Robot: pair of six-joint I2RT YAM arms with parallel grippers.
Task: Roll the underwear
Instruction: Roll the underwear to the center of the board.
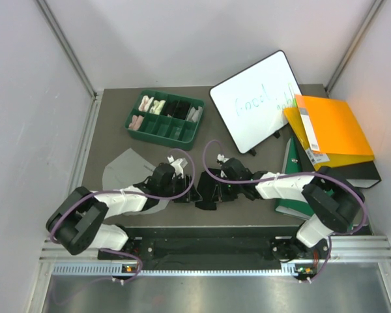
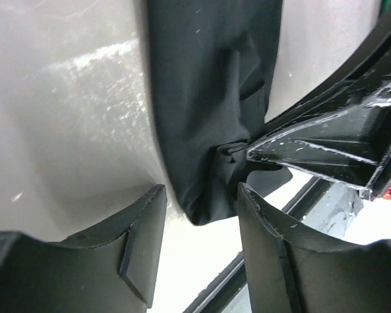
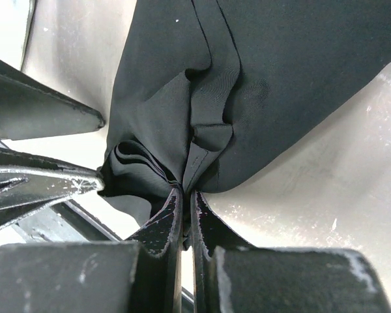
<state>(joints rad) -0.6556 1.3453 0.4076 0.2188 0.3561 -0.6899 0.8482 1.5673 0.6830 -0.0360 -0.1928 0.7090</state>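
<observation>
Two grippers meet on the soft black fabric brief near the front edge of the dark table | right gripper clenched on its bunched edge | left gripper spread, straddling its end | you: pinch left, keep fabric taut, roll evenly.

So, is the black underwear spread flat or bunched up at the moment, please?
Bunched: the black underwear gathers into folds where the right gripper pinches its edge.

Binders and whiteboard crowd right fingers' side; tray beyond.
</observation>
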